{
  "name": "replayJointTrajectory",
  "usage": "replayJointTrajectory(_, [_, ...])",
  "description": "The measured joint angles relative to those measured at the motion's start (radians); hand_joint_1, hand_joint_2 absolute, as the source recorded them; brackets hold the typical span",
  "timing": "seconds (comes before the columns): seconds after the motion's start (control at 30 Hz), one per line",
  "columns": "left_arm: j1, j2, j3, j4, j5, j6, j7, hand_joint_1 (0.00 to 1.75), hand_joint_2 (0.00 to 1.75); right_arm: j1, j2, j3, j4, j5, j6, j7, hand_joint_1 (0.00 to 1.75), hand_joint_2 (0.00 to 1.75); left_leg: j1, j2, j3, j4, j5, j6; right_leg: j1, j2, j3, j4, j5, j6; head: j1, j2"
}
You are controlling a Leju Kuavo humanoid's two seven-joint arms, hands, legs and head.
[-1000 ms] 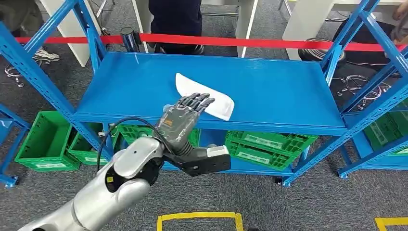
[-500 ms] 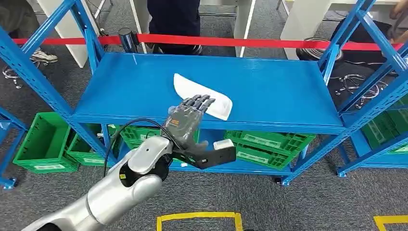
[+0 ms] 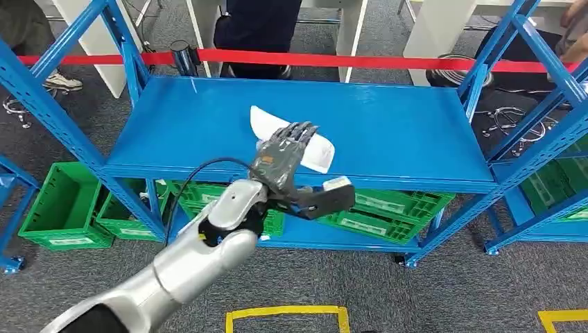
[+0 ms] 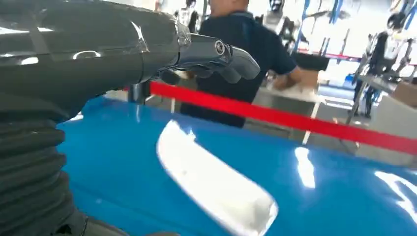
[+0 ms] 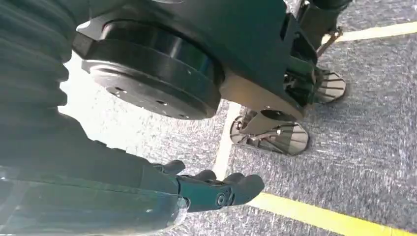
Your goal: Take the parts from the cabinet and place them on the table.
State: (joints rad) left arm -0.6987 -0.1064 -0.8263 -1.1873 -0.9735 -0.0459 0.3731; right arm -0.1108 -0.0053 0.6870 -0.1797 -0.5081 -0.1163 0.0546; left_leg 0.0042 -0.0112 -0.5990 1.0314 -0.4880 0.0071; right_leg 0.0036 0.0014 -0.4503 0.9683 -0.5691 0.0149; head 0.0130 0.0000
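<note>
While the flat white curved plastic part [image 3: 295, 141] lay near the middle of the glossy blue metal shelf [image 3: 388, 132], at the centre of the head view, the left hand [image 3: 283, 154] hung above its nearer half, fingers [image 3: 299, 133] stretched forward side by side with nothing between them. In the head view the fingertips overlapped the part's middle; whether they touched it could not be told. The left wrist view showed the part [image 4: 216, 184] lower centre on the shelf [image 4: 344, 196], with the fingers [image 4: 216, 51] at the upper centre of that frame, clear of the white surface and only slightly bent. The silver left arm [image 3: 187, 267] rose from the lower left of the head view towards the centre, the back of the hand turned up. The right hand [image 5: 206, 189] showed in the right wrist view at the lower centre, fingers stretched out nearly straight and holding nothing, over grey carpet [image 5: 373, 123] crossed by a yellow floor line [image 5: 319, 216]. A red barrier tape [image 3: 388, 61] ran across the upper part of the head view behind the shelf, and green plastic crates [image 3: 66, 208] sat at the lower left beneath it.
</note>
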Motion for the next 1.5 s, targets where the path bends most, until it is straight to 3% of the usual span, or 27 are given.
replayJointTrajectory(0.03, [-0.010,-0.015,0.000,0.033,0.001,0.018,-0.017,0.00,0.00,0.000,0.000,0.003,0.000,0.002,-0.001,-0.003,0.00,1.75,0.000,-0.001,0.000,0.000,0.000,0.000,0.000,0.000,0.000,0.000,0.000,0.000,0.000,0.000])
replayJointTrajectory(0.1, [-0.018,-0.042,0.009,0.082,0.050,0.058,-0.055,0.00,0.00,0.000,0.000,0.006,0.000,0.003,0.000,-0.008,0.00,1.75,0.000,0.000,0.000,0.000,0.000,0.000,0.000,0.000,0.001,0.000,0.000,0.000,0.000,0.000])
replayJointTrajectory(0.2, [-0.012,-0.055,0.030,0.066,0.236,0.111,-0.073,0.00,0.00,0.002,0.000,0.007,0.000,-0.007,-0.001,-0.008,0.00,1.75,-0.001,0.003,0.000,0.000,0.000,0.000,0.000,0.000,0.004,0.000,0.000,0.000,0.000,0.000])
replayJointTrajectory(0.27, [0.003,-0.044,0.057,-0.010,0.390,0.140,-0.050,0.00,0.00,0.006,0.000,0.007,0.000,-0.019,-0.005,-0.003,0.00,1.75,-0.001,0.008,0.000,-0.001,0.000,0.000,0.000,0.000,0.004,0.000,0.000,0.000,0.000,0.000])
replayJointTrajectory(0.33, [0.014,-0.022,0.082,-0.108,0.453,0.140,-0.020,0.00,0.00,0.009,-0.001,0.007,0.001,-0.025,-0.006,-0.001,0.00,1.75,-0.001,0.012,0.000,-0.001,0.000,0.000,0.000,0.001,0.003,0.000,0.000,0.000,0.000,0.000])
replayJointTrajectory(0.47, [0.027,0.001,0.108,-0.224,0.469,0.148,-0.017,0.00,0.00,0.008,-0.001,0.007,0.001,-0.026,-0.007,0.000,0.00,1.75,-0.002,0.018,0.002,-0.004,0.000,0.000,0.000,0.004,0.003,0.000,0.000,0.000,0.000,0.000])
replayJointTrajectory(0.63, [0.035,0.019,0.115,-0.301,0.470,0.157,-0.020,0.00,0.00,0.009,-0.001,0.008,0.001,-0.026,-0.007,0.000,0.00,1.75,-0.002,0.024,0.004,-0.005,0.000,0.000,0.000,0.008,0.003,0.000,0.001,0.000,0.000,0.000])
replayJointTrajectory(0.93, [0.044,0.040,0.125,-0.364,0.470,0.160,-0.022,0.00,0.00,0.009,-0.001,0.009,0.001,-0.026,-0.007,0.000,0.00,1.75,-0.002,0.023,0.005,-0.005,0.000,0.000,0.000,0.009,0.003,0.000,0.001,0.000,0.000,0.000])
replayJointTrajectory(1.03, [0.054,0.049,0.132,-0.388,0.496,0.206,-0.048,0.00,0.00,0.009,-0.001,0.009,0.001,-0.039,-0.010,0.000,0.00,1.75,-0.002,0.023,0.005,-0.005,0.000,0.000,0.000,0.009,0.004,0.000,0.001,0.000,0.000,0.000])
replayJointTrajectory(1.23, [0.125,0.127,0.161,-0.571,0.521,0.201,0.033,0.00,0.00,0.014,0.001,0.009,0.001,-0.076,-0.014,-0.015,0.00,1.75,-0.003,0.026,0.006,-0.008,0.000,0.000,0.000,0.010,0.003,0.000,0.001,0.000,0.000,0.000])
replayJointTrajectory(1.5, [0.221,0.197,0.183,-0.754,0.434,0.214,0.024,0.00,0.00,0.016,0.005,0.006,0.001,-0.093,-0.024,-0.024,0.00,1.75,-0.003,0.028,0.007,-0.009,0.000,0.000,0.000,0.011,0.003,0.000,0.001,0.000,0.000,0.000])
